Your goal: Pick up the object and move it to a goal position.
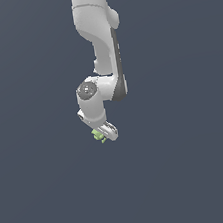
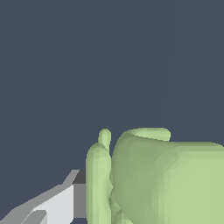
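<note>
The object (image 1: 97,135) is a tiny light-green lump showing at the tip of my white gripper (image 1: 103,134), on the side toward the exterior view's left. My gripper is shut on it. In the wrist view the object (image 2: 166,179) fills much of the picture as a lumpy green mass with a thin curved piece (image 2: 98,175) standing beside it. One grey-white finger (image 2: 61,203) presses against that piece. The other finger is hidden behind the object.
The white arm (image 1: 100,39) comes down from the upper middle of the exterior view. Only a plain dark blue-grey ground (image 1: 193,172) surrounds it, with no other objects and no goal marker showing.
</note>
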You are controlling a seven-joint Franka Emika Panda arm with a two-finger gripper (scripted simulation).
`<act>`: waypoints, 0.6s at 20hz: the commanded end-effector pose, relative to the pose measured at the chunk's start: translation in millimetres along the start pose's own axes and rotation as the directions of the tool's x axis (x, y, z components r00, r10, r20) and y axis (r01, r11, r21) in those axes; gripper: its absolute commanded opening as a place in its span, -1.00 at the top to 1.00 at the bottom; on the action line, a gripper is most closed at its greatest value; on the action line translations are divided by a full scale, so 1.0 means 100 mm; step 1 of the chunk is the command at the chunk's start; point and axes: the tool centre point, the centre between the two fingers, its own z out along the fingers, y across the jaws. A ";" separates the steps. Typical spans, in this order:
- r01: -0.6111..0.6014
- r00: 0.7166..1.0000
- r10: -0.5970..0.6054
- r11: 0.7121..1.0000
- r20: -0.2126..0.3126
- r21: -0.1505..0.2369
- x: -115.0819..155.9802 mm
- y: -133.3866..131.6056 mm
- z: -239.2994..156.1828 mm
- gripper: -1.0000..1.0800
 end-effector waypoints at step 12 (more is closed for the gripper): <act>0.000 1.000 0.000 1.000 0.000 0.000 -0.02 0.01 -0.05 1.00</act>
